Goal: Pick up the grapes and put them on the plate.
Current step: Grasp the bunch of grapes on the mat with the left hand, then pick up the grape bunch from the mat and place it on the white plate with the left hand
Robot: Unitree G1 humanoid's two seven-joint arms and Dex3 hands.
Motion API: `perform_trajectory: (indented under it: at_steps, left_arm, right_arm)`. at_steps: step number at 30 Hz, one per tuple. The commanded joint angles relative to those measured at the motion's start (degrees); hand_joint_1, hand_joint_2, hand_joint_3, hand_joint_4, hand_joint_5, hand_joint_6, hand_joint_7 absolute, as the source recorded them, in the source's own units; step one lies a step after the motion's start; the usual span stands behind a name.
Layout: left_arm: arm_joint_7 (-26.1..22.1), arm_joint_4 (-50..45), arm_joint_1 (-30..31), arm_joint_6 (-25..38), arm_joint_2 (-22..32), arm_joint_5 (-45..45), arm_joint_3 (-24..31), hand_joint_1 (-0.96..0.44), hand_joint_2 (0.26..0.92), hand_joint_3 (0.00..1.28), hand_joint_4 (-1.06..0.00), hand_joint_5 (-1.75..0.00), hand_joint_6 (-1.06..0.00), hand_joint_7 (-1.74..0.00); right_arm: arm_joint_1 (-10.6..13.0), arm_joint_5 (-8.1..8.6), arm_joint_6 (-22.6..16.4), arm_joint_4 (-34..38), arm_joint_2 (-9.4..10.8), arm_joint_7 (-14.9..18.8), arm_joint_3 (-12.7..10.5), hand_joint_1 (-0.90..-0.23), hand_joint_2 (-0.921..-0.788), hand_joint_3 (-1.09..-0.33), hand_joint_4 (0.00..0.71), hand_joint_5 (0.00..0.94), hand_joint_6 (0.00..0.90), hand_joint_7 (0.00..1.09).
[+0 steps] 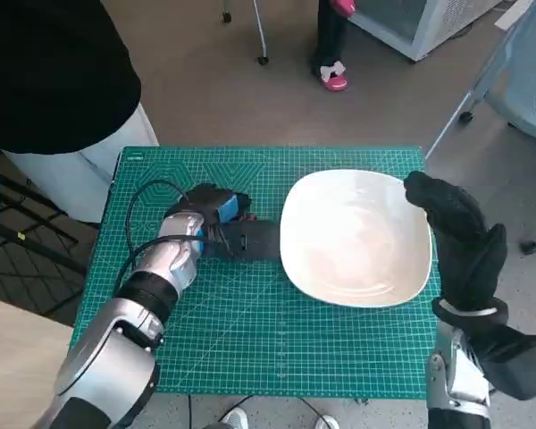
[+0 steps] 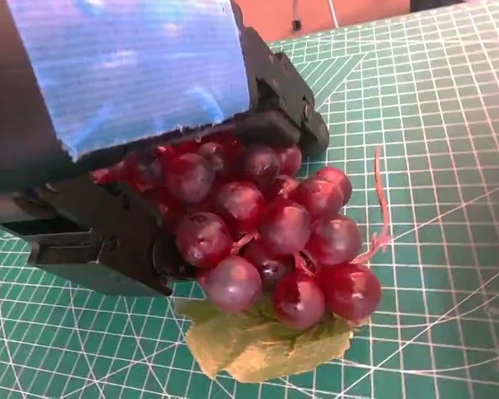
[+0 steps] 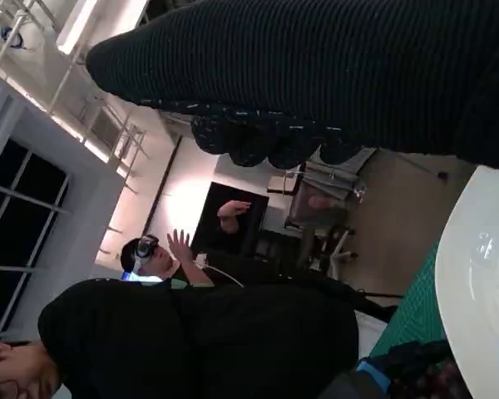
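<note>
A green cutting mat covers the small table. On its right half lies a big white plate, with nothing on it. Beyond the table's far edge a person's pink shoe stands on the floor, and a person in black sits near the table's left corner. The right hand in the black glove hangs over the plate's right rim with its fingers loosely curved and holds nothing. The left hand lies on the mat just beside the plate's left edge. Its black fingers close around the grapes, a bunch of dark red, shiny berries with a pale green leaf under them and a thin pink stem. The leaf touches the mat.
</note>
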Motion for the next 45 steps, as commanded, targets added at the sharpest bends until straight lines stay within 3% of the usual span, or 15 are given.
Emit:
perform_trajectory:
  at_steps: [1, 32, 45]
  left_arm:
    - [-1.5, 1.5, 0.6, 0.3, -0.2, -0.2, -0.2, 0.35, 0.921, 0.31, -0.41, -1.51, -0.77, -0.11]
    - [-3.3, 0.4, -1.3, 0.6, 0.2, -1.8, 1.0, 0.34, 0.921, 0.34, -0.39, -1.53, -0.75, -0.08]
    - [-3.1, -11.5, -0.4, -1.4, 4.5, -1.3, 1.7, 0.35, 0.921, 0.22, -0.51, -1.40, -0.81, -0.10]
  right_arm:
    - [1.2, -0.28, 1.1, -0.3, -0.2, 0.1, 0.1, -0.603, -0.921, -0.852, 0.394, 0.000, 0.198, 0.15]
    - [1.0, -1.12, 1.0, 0.0, -0.4, 0.1, 0.4, -0.608, -0.921, -0.849, 0.394, 0.001, 0.192, 0.15]
    - [0.7, -0.81, 0.9, 0.2, -0.5, 0.3, 0.5, -0.606, -0.921, -0.852, 0.393, 0.000, 0.188, 0.15]
